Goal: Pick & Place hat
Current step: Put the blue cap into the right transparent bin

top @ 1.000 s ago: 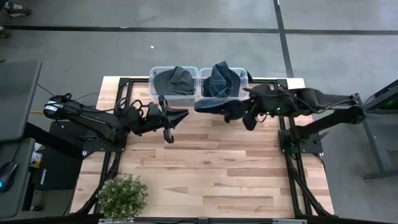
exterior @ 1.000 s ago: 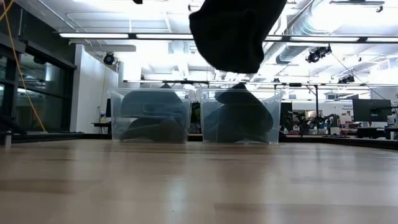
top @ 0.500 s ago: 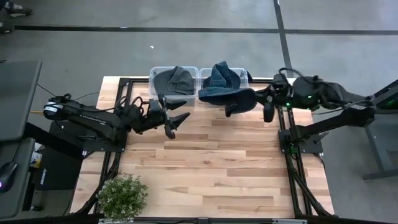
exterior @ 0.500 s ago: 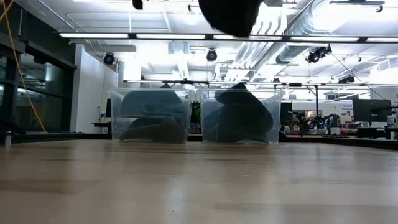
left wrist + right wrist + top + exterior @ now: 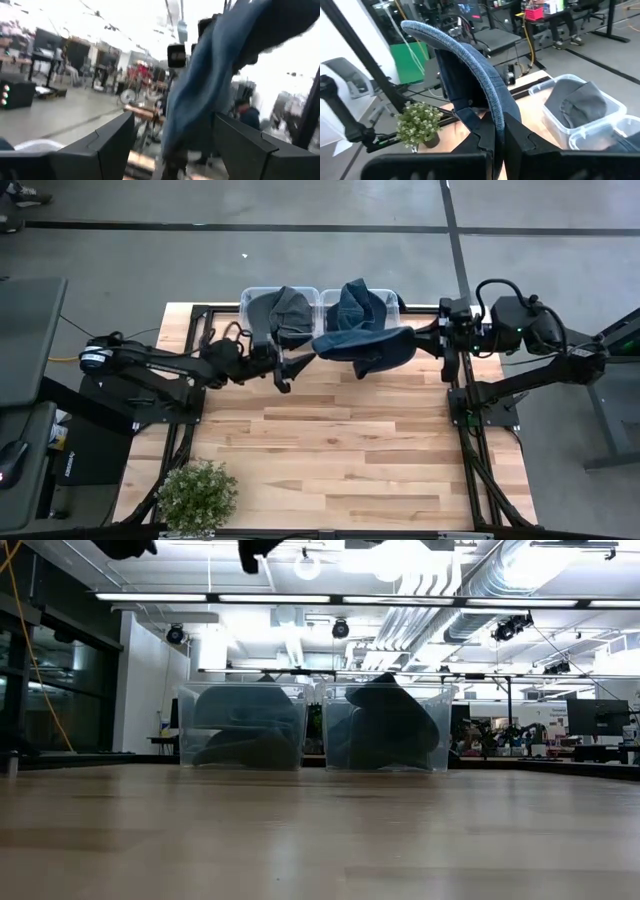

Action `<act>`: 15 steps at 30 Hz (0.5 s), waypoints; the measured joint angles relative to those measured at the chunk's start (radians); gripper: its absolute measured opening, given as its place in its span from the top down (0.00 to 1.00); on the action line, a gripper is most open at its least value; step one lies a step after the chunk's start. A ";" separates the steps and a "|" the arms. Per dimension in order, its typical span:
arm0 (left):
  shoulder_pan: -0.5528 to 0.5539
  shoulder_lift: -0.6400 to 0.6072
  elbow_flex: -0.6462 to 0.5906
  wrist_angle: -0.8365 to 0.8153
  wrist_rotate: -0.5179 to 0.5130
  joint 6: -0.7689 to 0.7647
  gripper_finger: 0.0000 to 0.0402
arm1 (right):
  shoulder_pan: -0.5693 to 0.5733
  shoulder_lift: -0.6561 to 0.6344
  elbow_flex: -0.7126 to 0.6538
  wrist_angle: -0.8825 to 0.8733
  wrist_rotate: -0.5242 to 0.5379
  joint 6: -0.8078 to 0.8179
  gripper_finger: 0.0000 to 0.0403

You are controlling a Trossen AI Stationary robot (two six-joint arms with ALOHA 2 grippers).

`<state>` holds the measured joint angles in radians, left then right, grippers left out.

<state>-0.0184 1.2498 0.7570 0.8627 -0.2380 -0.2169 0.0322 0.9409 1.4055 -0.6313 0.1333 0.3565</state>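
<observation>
Blue denim hat (image 5: 362, 346) held in the air above the rear of the wooden tabletop (image 5: 330, 450), just in front of the two clear bins, long axis running across the tabletop between the two arms. In the high view, hat's brim end directed toward the left arm, its other end pinched in the right end effector (image 5: 432, 344). In the right wrist view, right end effector (image 5: 499, 131) clamped on the hat's (image 5: 470, 75) curved brim edge, fingers pressed nearly together, the hat's far side hidden behind that brim.

Left end effector (image 5: 290, 367) raised beside the hat's free end, fingers spread apart. In the left wrist view, blue fabric (image 5: 215, 85) hanging between the parted fingers (image 5: 107, 142), blurred; contact not discernible.

Left clear bin (image 5: 279, 310) with a grey hat (image 5: 281, 308) inside; right clear bin (image 5: 362, 308) with dark blue hats, partly covered by the held hat. Potted plant (image 5: 199, 495) at the tabletop's front left corner. Held hat out of the low view's frame; only dark arm parts (image 5: 130, 547) cut off at its upper edge.
</observation>
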 joint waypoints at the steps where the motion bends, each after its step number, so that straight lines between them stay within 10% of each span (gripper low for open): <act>1: -0.001 0.001 -0.002 -0.008 0.008 0.001 0.35 | 0.000 0.000 0.000 0.003 -0.009 -0.003 0.99; 15: -0.001 0.046 -0.001 0.037 0.046 -0.028 0.35 | -0.011 0.017 0.000 0.018 -0.025 -0.043 0.99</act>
<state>-0.0196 1.2957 0.7559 0.8994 -0.1925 -0.2447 0.0215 0.9577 1.4055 -0.6131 0.1085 0.3130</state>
